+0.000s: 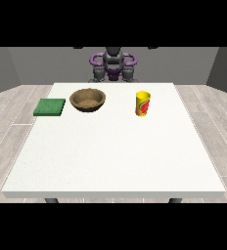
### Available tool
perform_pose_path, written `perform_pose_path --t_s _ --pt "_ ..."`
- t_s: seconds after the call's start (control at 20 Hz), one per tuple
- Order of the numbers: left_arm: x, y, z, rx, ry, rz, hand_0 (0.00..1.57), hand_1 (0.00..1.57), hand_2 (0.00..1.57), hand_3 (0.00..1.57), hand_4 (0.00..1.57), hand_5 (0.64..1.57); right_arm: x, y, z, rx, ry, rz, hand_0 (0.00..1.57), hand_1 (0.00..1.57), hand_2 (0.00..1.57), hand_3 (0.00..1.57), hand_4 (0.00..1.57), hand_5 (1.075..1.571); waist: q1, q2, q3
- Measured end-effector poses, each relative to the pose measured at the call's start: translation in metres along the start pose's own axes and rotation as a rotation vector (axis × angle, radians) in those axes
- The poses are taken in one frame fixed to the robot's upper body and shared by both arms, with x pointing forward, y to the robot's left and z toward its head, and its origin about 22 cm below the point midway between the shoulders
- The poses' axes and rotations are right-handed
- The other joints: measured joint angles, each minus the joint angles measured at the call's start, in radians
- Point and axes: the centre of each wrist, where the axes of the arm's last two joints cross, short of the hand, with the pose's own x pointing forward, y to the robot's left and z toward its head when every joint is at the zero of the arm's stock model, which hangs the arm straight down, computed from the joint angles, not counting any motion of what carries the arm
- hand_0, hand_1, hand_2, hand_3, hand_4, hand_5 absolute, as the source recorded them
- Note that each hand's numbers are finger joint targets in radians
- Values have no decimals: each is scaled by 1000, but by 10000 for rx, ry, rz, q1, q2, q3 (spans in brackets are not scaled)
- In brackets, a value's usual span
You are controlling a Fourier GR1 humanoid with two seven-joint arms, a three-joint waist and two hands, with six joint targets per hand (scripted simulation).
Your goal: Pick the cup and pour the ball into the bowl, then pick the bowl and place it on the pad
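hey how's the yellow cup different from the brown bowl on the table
The cup is yellow with a red mark, tall and narrow; the bowl is plain brown, low and wide. The cup stands toward the view's right, the bowl left of it. Both sit upright on the table, untouched.

Pad (50,107), bowl (88,99) and cup (143,103) stand across the far table (115,156), with open gaps between them.

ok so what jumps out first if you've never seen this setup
The yellow cup with its red marking stands out, upright right of centre on the white table. To its left sits the brown bowl, and the green pad lies at the table's left edge.
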Motion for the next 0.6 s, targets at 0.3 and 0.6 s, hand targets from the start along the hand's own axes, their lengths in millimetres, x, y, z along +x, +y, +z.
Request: perform_pose_path --t_s 0.3,0.6 --pt "30 14 -36 253 -2038 -1104 0 0 0 0 0 1456 22 -16 -16 452 -1734 142 0 0 0 0 0 1569 -688 2299 9" --pt "1 39 -47 817 -2695 -1928 0 0 0 0 0 1426 43 -26 -15 859 -2690 62 0 0 0 0 0 1569 -1253 3327 4"
